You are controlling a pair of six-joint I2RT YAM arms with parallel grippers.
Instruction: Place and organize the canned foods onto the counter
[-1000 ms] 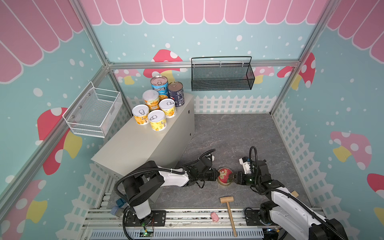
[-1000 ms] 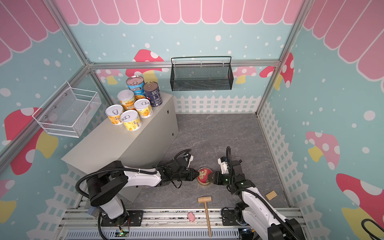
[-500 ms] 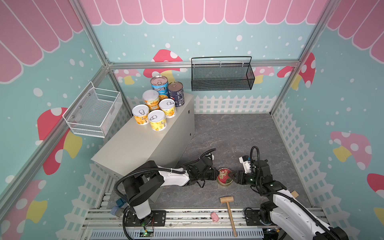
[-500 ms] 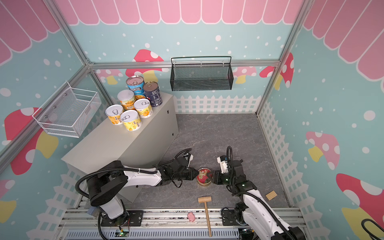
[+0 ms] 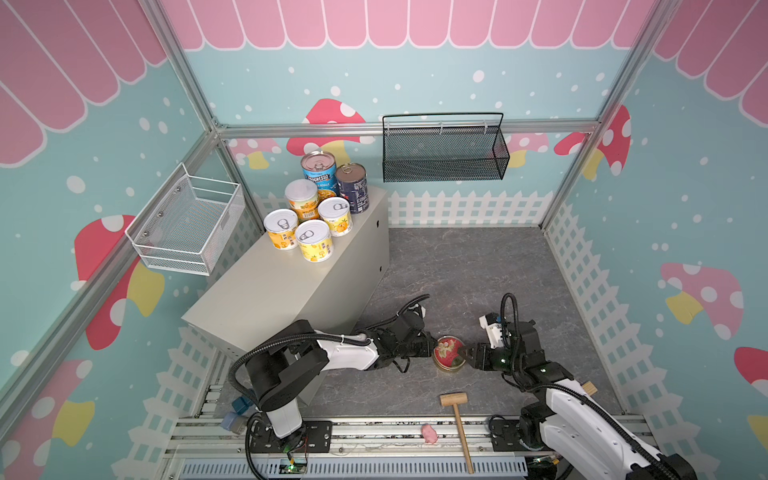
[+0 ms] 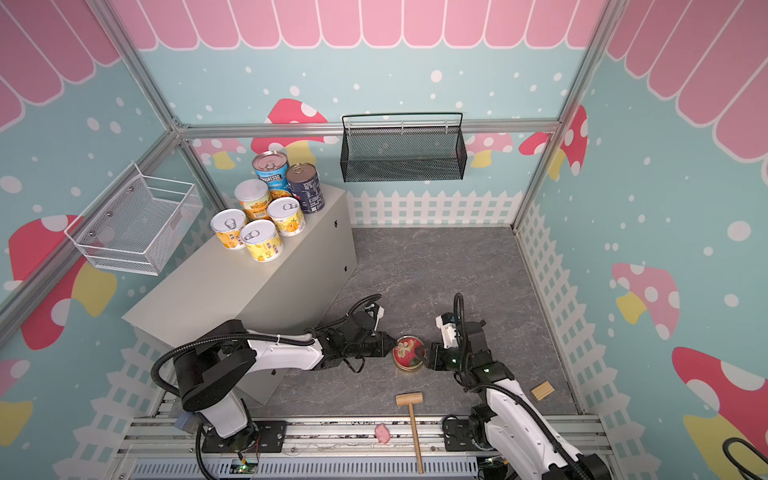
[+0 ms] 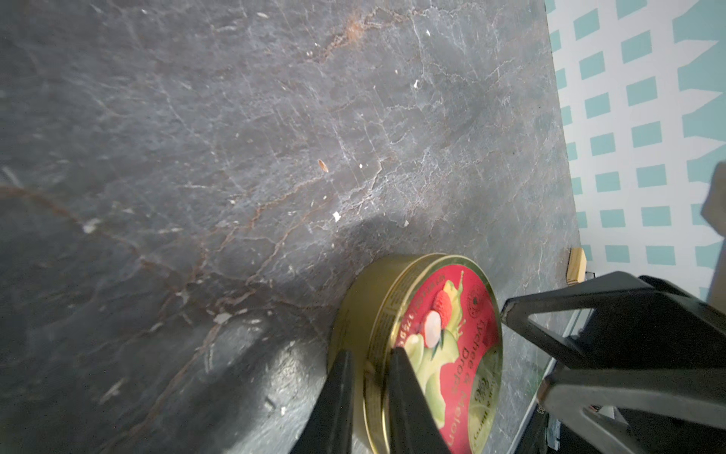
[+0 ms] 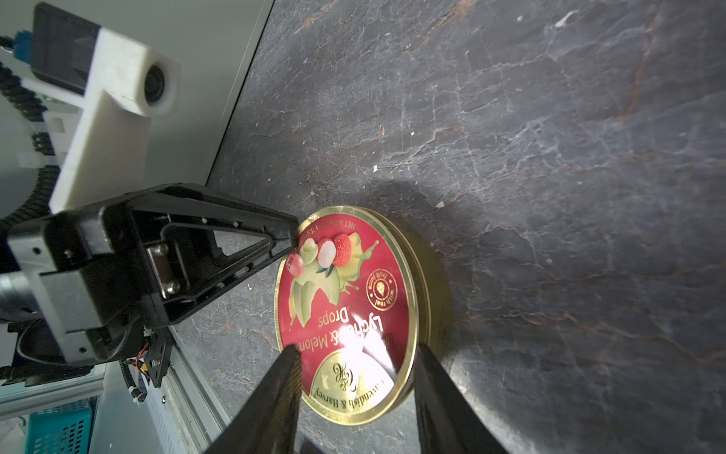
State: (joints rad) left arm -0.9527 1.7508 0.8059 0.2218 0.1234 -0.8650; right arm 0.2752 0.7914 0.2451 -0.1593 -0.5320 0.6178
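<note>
Last tin [image 5: 449, 353], lower centre: left gripper [image 7: 373, 377] jaws part open at its rim, not yet clamped, right gripper [image 8: 355, 350] jaws' hold unclear; next, lift onto counter [image 5: 257, 291].

Left-wrist frame edge cuts off tin [image 7: 440, 342], block [image 5: 589, 388] half hidden behind right arm [image 5: 575, 417], Progresso can [image 5: 319, 172] partly behind yellow can [image 5: 302, 198].
</note>
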